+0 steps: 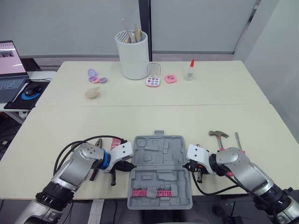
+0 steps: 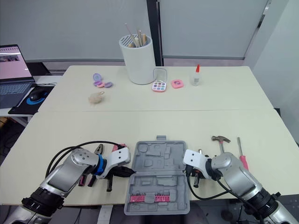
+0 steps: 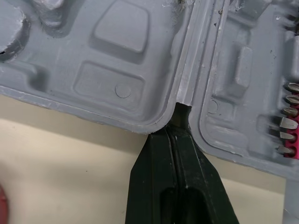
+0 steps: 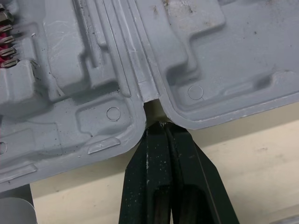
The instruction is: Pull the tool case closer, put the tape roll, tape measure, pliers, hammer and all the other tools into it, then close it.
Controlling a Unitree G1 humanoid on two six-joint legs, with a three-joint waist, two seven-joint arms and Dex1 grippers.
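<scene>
Grey plastic of the tool case [image 1: 159,154] lies open and flat at the near edge of the table [image 1: 154,114], directly between my two arms. Its two halves are joined by a hinge line that runs from left to right. The near half carries a pink strip of bits [image 1: 150,192], and the other moulded pockets look empty.

My left gripper [image 1: 128,165] is at the left side of the case. Its two black fingers [image 3: 159,177] are pressed together with nothing between them, and the tip sits in the notch where the hinge line ends, touching the case edge. My right gripper [image 1: 188,166] is at the right side in the same manner: the fingers [image 4: 187,182] are closed together and the tip is at the hinge notch there. A small piece of table shows between this tip and the plastic.

On the table right of the case lie the hammer [image 1: 218,134] and, just beside it, a screwdriver [image 2: 243,161] with a pink handle. The pliers [image 2: 98,149] lie left of the case, partly hidden under my left arm.
</scene>
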